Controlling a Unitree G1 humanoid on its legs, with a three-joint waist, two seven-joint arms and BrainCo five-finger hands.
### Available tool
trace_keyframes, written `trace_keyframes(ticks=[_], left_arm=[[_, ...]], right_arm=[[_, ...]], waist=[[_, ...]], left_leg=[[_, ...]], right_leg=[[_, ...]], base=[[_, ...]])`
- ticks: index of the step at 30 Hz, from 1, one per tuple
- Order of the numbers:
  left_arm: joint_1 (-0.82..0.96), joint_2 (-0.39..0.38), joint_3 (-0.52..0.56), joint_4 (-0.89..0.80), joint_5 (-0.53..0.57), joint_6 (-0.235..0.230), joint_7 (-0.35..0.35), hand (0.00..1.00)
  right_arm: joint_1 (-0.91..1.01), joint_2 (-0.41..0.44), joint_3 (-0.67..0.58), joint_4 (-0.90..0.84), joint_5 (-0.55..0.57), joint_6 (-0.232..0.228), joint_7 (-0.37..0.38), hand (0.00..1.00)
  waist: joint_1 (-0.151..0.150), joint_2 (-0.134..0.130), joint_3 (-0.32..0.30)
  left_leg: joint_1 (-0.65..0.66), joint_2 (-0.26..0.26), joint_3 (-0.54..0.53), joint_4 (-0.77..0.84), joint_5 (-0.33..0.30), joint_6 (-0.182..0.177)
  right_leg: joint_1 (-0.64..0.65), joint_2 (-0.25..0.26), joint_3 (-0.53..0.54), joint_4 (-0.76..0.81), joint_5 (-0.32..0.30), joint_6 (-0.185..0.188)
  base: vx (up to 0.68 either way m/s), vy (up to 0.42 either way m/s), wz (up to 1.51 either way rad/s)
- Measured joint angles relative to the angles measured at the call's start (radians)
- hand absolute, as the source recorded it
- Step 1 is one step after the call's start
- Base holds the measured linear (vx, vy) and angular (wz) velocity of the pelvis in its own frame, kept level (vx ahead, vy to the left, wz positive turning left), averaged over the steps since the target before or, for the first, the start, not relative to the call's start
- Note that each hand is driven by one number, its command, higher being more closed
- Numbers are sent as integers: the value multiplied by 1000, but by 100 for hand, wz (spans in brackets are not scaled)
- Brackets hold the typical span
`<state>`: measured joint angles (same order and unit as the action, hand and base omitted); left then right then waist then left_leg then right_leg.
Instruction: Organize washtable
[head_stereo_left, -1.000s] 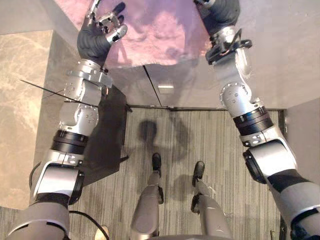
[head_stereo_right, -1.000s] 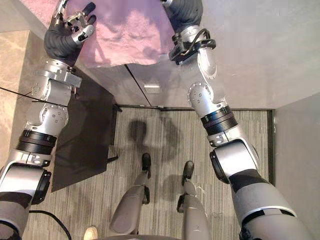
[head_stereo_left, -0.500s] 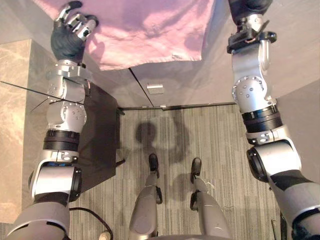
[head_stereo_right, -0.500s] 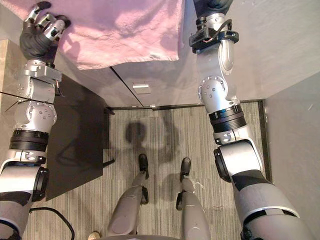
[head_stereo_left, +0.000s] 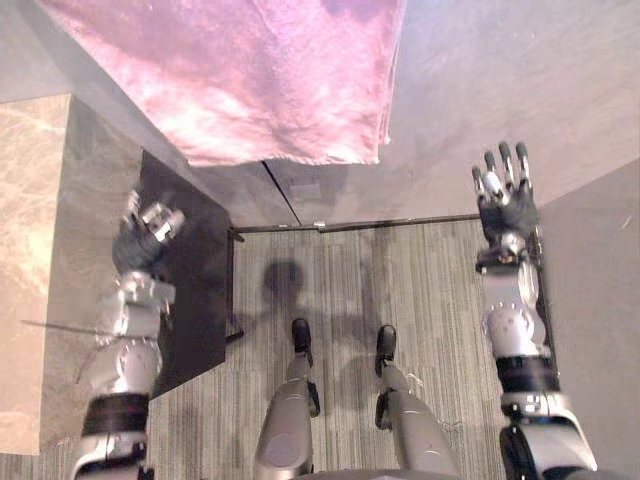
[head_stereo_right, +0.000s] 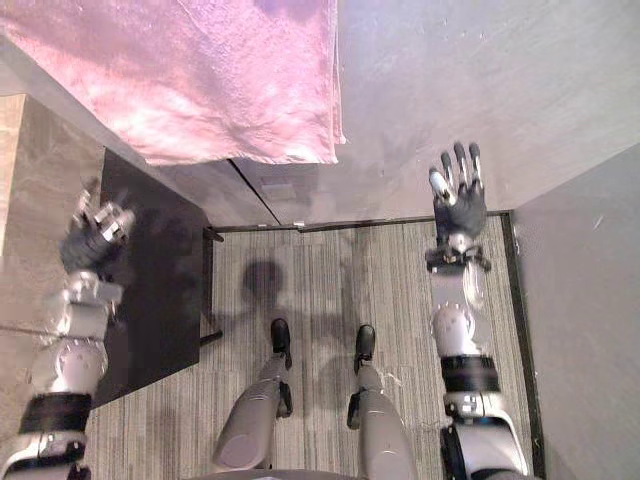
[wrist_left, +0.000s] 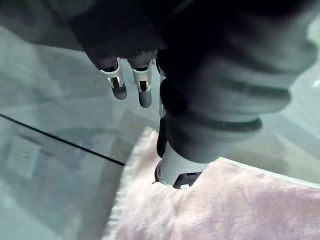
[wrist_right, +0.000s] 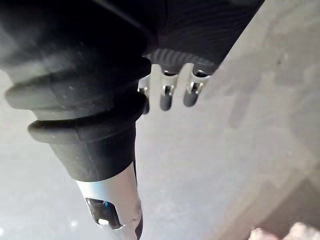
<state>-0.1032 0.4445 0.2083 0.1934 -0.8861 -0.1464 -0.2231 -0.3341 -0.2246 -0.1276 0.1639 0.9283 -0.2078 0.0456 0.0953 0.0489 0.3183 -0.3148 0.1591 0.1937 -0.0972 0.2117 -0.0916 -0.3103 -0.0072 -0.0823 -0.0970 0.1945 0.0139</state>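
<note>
The pink towel (head_stereo_left: 250, 80) is seen hanging fairly smooth on the left part of the grey wall (head_stereo_left: 500, 70), its right edge hanging straight. The hanging step is judged done, and what is left of the tidying cannot be read from here. Neither hand is on the towel. The left hand (head_stereo_left: 148, 232) is held low at the near left, in front of a dark panel (head_stereo_left: 195, 290), with its fingers (wrist_left: 144, 95) loosely relaxed and apart — nothing is gripped. The right hand (head_stereo_left: 505, 200) is held at the near right, well apart from the towel, with its fingers (wrist_right: 167, 97) straight, side by side, pointed toward the far side — nothing is held.
</note>
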Motion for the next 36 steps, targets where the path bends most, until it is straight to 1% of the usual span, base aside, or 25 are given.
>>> trace_keyframes(ticks=[4, 5, 6, 7, 9, 10, 11, 12, 13, 14, 15, 16, 17, 18, 19, 21, 22, 23, 25, 26, 29, 31, 33, 35, 36], left_arm=[[105, -87, 1, 4, 21, 20, -18, 0], [135, -129, 5, 25, 33, 23, -18, 0], [146, -148, 6, 42, 34, 23, -17, 0], [165, -189, 9, 91, 37, 24, -14, 0], [200, -238, 20, 154, 58, 24, -7, 0], [231, -266, 20, 203, 116, 20, 16, 0], [250, -299, 21, 275, 159, 19, 34, 0], [259, -315, 21, 314, 177, 20, 40, 0], [283, -348, 21, 393, 217, 21, 55, 0], [298, -373, 21, 460, 255, 21, 65, 0], [314, -409, 30, 557, 321, 21, 88, 0], [327, -444, 40, 657, 386, 21, 117, 0], [329, -458, 42, 708, 416, 22, 129, 0], [327, -469, 92, 754, 465, 17, 155, 0], [323, -468, 109, 772, 503, 16, 171, 0], [320, -465, 160, 856, 607, 22, 212, 0], [321, -465, 184, 881, 647, 31, 228, 0], [325, -465, 208, 901, 685, 51, 232, 0], [328, -461, 220, 917, 724, 63, 233, 0], [335, -456, 220, 918, 743, 69, 230, 0], [346, -438, 210, 932, 753, 77, 221, 0], [349, -420, 165, 938, 760, 75, 220, 0], [339, -385, 71, 933, 783, 71, 208, 0], [336, -367, 28, 914, 791, 71, 204, 0], [335, -362, 19, 911, 791, 71, 204, 0]], right_arm=[[141, 68, -78, -35, -46, 2, 1, 0], [185, 94, -134, -34, -75, 3, -1, 0], [204, 108, -162, -34, -77, 3, -2, 0], [248, 141, -223, -33, -77, -1, -7, 0], [299, 181, -288, -31, -76, -13, -23, 0], [343, 205, -319, -20, -75, -30, -33, 0], [399, 220, -342, 8, -75, -49, -47, 0], [427, 225, -347, 33, -76, -53, -57, 0], [477, 234, -348, 92, -95, -53, -77, 0], [509, 242, -347, 141, -119, -52, -93, 0], [546, 249, -347, 221, -159, -48, -110, 0], [570, 252, -346, 318, -202, -38, -122, 0], [581, 253, -346, 372, -231, -30, -132, 0], [599, 256, -349, 485, -304, -6, -145, 0], [607, 255, -349, 545, -357, 7, -152, 0], [614, 251, -385, 780, -514, 62, -159, 0], [617, 250, -410, 848, -581, 89, -161, 0], [624, 242, -462, 901, -670, 135, -161, 0], [638, 219, -472, 934, -770, 174, -165, 0], [640, 217, -464, 944, -811, 185, -162, 0], [634, 216, -424, 958, -835, 192, -137, 0], [616, 201, -352, 946, -854, 192, -131, 0], [580, 174, -240, 925, -861, 187, -133, 0], [539, 170, -205, 912, -861, 177, -135, 0], [528, 172, -204, 911, -861, 173, -138, 0]], waist=[[-1, -5, -9], [-1, -8, -16], [-1, -9, -25], [-4, -9, -53], [-18, -9, -90], [-32, -10, -104], [-38, -10, -121], [-41, -10, -132], [-53, -12, -157], [-54, -15, -173], [-54, -18, -190], [-55, -19, -211], [-55, -20, -219], [-55, -20, -235], [-55, -20, -239], [-58, -19, -245], [-58, -15, -249], [-58, -11, -258], [-57, -10, -259], [-58, -15, -261], [-58, -30, -264], [-59, -38, -264], [-63, -48, -255], [-78, -61, -236], [-81, -62, -228]], left_leg=[[24, -3, -6, 0, -7, -2], [41, -5, -8, 0, -13, -4], [46, -6, -8, -1, -17, 0], [55, -8, -13, -2, -21, 0], [68, -16, -21, -5, -26, 2], [95, -19, -23, -5, -33, 2], [124, -24, -21, -5, -44, 7], [138, -26, -17, -5, -49, 6], [167, -29, -7, -5, -59, 8], [192, -31, 6, -5, -70, 9], [229, -35, 25, -5, -83, 6], [259, -37, 46, -6, -96, 9], [273, -38, 54, -6, -102, 9], [291, -38, 58, -6, -109, 6], [301, -38, 58, -6, -111, 6], [344, -41, 58, -6, -122, 7], [358, -42, 58, -6, -126, 7], [364, -46, 57, -6, -129, 8], [379, -51, 54, -6, -130, 9], [381, -53, 54, -6, -130, 10], [395, -57, 50, -6, -130, 10], [396, -61, 44, -6, -130, 10], [371, -75, 18, -6, -129, 10], [354, -91, -26, -6, -129, 11], [348, -95, -48, -6, -129, 11]], right_leg=[[28, -4, -3, 0, -9, -1], [47, -7, -4, 0, -13, 0], [53, -8, -5, 0, -15, 1], [64, -12, -8, 0, -21, 3], [82, -16, -14, 0, -30, 10], [109, -20, -18, 0, -39, 10], [140, -24, -21, 0, -53, 22], [154, -26, -23, 0, -57, 22], [181, -30, -22, 2, -70, 30], [197, -32, -18, 10, -78, 30], [222, -32, 1, 13, -88, 36], [240, -34, 17, 18, -95, 39], [247, -35, 26, 23, -100, 40], [262, -35, 29, 28, -106, 42], [272, -35, 29, 27, -109, 42], [311, -39, 30, 28, -120, 45], [323, -42, 30, 27, -123, 45], [332, -44, 29, 27, -126, 46], [343, -48, 28, 27, -128, 48], [344, -50, 28, 28, -128, 48], [360, -60, 25, 29, -129, 50], [361, -66, 22, 47, -139, 61], [304, -78, 7, 144, -184, 74], [265, -98, 0, 241, -239, 91], [255, -105, -5, 271, -256, 97]], base=[[-40, 9, 6], [-33, 6, 5], [-35, 5, 9], [-19, 0, 9], [-7, 9, 12], [8, 21, 11], [11, 19, 7], [28, 27, 5], [37, 23, -7], [64, 25, -26], [84, 26, -45], [84, 26, -43], [74, 25, -31], [36, 12, -13], [51, 4, -7], [43, 3, -3], [0, 0, 0], [0, 0, 0], [1, 14, 2], [0, 0, 0], [-11, 17, 3], [-40, 36, 8], [-35, 22, 26], [-26, 17, 51], [-23, 10, 95]])
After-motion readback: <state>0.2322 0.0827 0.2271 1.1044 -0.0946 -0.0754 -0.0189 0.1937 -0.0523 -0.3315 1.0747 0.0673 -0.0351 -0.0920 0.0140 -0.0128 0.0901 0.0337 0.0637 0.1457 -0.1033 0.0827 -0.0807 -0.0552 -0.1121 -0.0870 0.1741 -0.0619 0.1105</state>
